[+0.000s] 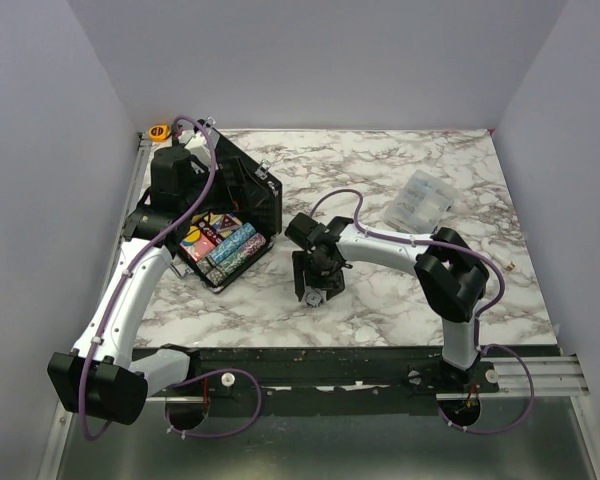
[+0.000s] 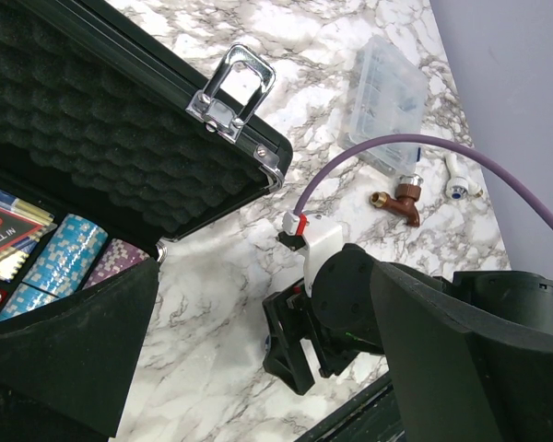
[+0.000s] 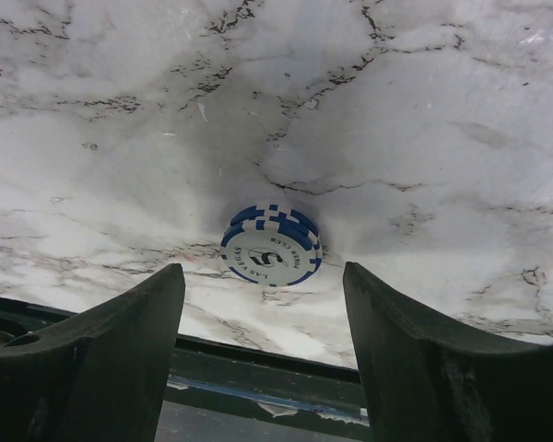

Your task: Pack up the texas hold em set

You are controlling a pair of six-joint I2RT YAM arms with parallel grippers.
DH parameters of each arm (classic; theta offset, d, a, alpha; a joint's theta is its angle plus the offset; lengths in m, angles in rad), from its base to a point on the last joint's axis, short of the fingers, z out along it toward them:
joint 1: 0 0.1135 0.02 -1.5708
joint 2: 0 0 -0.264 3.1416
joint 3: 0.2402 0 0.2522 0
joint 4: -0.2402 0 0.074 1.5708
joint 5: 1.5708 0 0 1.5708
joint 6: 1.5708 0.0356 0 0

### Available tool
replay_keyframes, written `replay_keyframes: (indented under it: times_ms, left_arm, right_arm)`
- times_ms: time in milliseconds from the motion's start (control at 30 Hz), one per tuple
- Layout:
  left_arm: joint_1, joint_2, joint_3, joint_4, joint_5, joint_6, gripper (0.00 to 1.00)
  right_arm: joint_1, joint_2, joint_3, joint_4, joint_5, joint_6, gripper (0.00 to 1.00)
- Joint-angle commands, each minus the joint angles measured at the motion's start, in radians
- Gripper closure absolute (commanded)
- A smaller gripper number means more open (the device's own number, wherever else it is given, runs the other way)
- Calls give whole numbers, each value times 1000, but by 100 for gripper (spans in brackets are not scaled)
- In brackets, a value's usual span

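Note:
The black hinged case point(image 1: 242, 190) stands open at the left, with rows of coloured chips point(image 1: 231, 250) and cards point(image 1: 202, 237) in its tray. Its foam-lined lid and silver latch point(image 2: 232, 92) show in the left wrist view. My left gripper point(image 1: 192, 200) hovers over the case, open and empty, its fingers point(image 2: 69, 359) spread wide. My right gripper point(image 1: 315, 285) points down at the table right of the case, open. A small stack of blue-and-white chips point(image 3: 271, 245) lies on the marble just ahead of its spread fingers point(image 3: 101, 350), untouched.
A clear plastic box point(image 1: 420, 200) lies at the back right, and also shows in the left wrist view point(image 2: 387, 101). An orange tape roll point(image 1: 160, 131) sits at the back left corner. A small brown fitting point(image 2: 401, 198) lies near the box. The table's front edge is close in front of the chips.

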Motion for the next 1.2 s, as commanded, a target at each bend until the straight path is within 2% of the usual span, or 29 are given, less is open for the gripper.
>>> replay_keyframes:
  times_ms: [0, 200, 833, 1067, 1167]
  left_arm:
    - [-7, -18, 1, 8, 18, 2, 3]
    - [-7, -22, 1, 7, 19, 1, 3]
    - [-10, -26, 1, 9, 29, -3, 3]
    - [-10, -27, 1, 10, 30, -3, 3]
    - [-10, -25, 1, 10, 31, -5, 4]
  right_arm:
    - [-2, -6, 4, -1, -47, 68, 29]
    - [-2, -6, 0, -16, 8, 96, 31]
    - [-3, 71, 21, -25, 14, 156, 36]
    - [-2, 107, 64, -94, 46, 181, 47]
    - [-1, 130, 88, -132, 47, 184, 48]
